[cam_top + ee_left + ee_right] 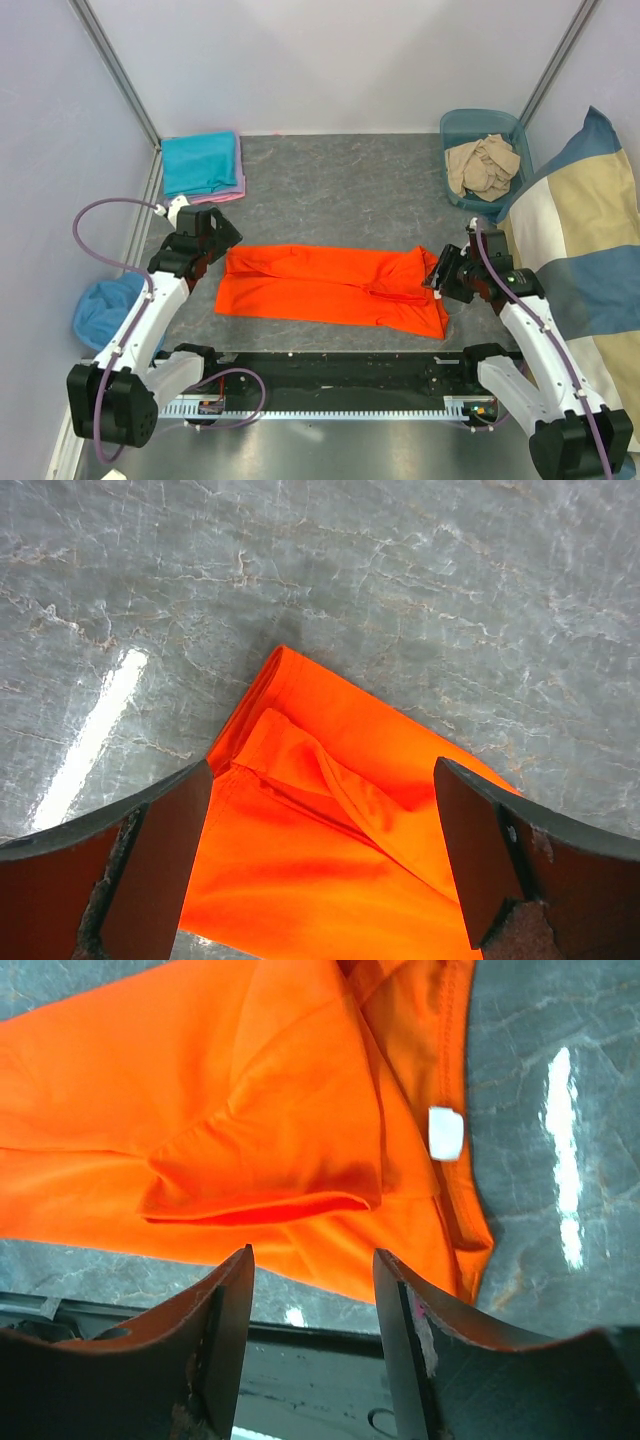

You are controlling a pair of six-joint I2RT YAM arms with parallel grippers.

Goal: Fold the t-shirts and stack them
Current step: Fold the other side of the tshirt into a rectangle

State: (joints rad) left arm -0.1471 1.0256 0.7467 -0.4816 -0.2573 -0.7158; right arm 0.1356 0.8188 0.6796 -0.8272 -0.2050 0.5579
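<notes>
Clearly parted on both sides: left gripper (320,870) fingers (150,870) spread wide above a folded corner of the bright orange soft-cloth t-shirt (330,840), holding nothing. Right gripper (312,1345) fingers (225,1340) apart too, less widely, hovering over the collar end near the small white neck label (446,1132), also empty.

Laid out flat as a long band across the near middle of the grey marbled table (340,190), sleeves tucked in, one end under each gripper. Judged: lengthwise fold done, crosswise fold next.

To do that well:
- Lower each gripper onto its own end.
- Pinch all layers at the corners, not just the top one.
- Lift only enough to clear the table, then carry one end over to meet the other.
- Keep the edges square, and flatten the loose flap by the label before closing down.

Then over to the folded teal tee (200,163) resting on the pink-lilac one (238,192) in the far left corner.

Left for later: crumpled beige tees (483,165) in the translucent blue plastic bin (445,130) at far right, beside the big blue-and-beige blocked cushion (590,220).
</notes>
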